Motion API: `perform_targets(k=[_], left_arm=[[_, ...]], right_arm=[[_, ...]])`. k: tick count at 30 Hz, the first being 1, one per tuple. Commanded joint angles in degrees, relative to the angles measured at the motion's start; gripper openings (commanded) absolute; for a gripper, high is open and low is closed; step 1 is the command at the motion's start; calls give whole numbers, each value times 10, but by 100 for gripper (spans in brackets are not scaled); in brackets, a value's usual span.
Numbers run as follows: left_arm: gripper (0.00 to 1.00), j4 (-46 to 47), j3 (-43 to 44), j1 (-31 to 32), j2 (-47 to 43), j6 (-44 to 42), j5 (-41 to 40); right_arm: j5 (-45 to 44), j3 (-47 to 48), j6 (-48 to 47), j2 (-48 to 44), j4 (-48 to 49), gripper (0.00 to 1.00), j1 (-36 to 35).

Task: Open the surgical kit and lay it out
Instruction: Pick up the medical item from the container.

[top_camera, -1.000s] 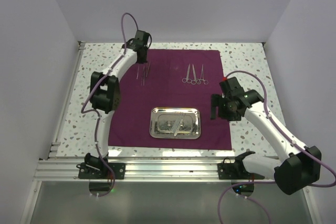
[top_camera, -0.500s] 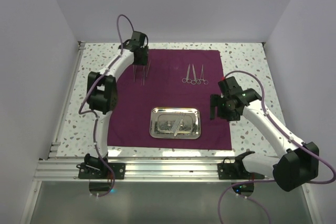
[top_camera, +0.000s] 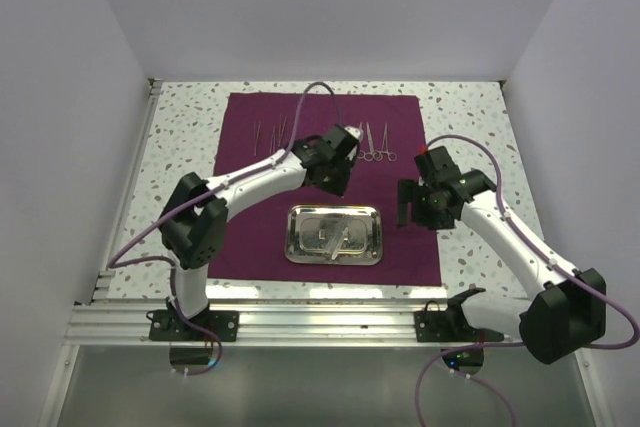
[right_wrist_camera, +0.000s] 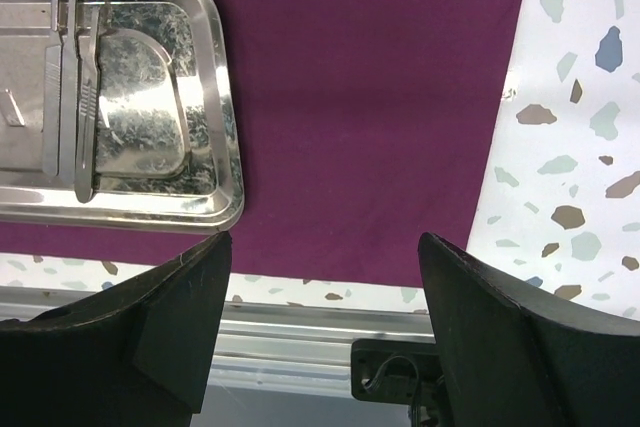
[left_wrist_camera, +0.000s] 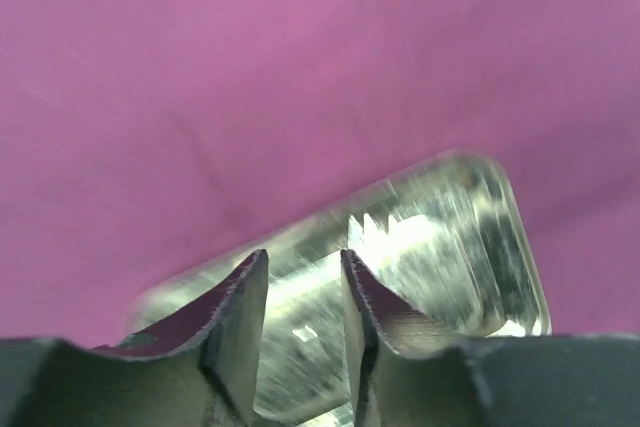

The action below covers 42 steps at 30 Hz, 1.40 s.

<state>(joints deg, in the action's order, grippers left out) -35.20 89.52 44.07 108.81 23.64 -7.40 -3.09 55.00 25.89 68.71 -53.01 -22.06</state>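
Left wrist view is smeared: the tray [left_wrist_camera: 450,237] is a bright blur on the purple cloth [left_wrist_camera: 300,67], partly hidden by the left gripper [left_wrist_camera: 305,262], whose fingers stand slightly apart and empty. From the top external view the tray [top_camera: 334,208] lies on the cloth's near half with its long axis left to right, and the left arm hides part of the forceps [top_camera: 372,142], whose tips point away. The right gripper [right_wrist_camera: 325,247] hangs spread wide, holding nothing.

Plainly a robot lab cell, going by bare white walls [top_camera: 330,7], speckled table [top_camera: 470,107] and arms [top_camera: 255,177] bolted to an aluminium rail [top_camera: 320,319].
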Motion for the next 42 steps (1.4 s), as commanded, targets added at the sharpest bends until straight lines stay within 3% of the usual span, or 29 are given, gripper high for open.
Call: perform_targets(k=[1, 15, 35, 39, 42], left_arm=[[37, 9, -27, 9, 10, 54, 14], [34, 6, -15, 58, 75, 77, -1], [31, -27, -9, 70, 148, 63, -23], [24, -35, -11, 73, 162, 60, -24], [12, -32, -21, 73, 166, 60, -18]], right_arm=[[18, -2, -9, -22, 5, 79, -2], [20, 0, -8, -64, -13, 79, -1], [19, -1, -9, -60, -14, 79, -1], [20, -1, -9, -56, -13, 79, -2], [19, -1, -10, -53, -12, 79, -2]])
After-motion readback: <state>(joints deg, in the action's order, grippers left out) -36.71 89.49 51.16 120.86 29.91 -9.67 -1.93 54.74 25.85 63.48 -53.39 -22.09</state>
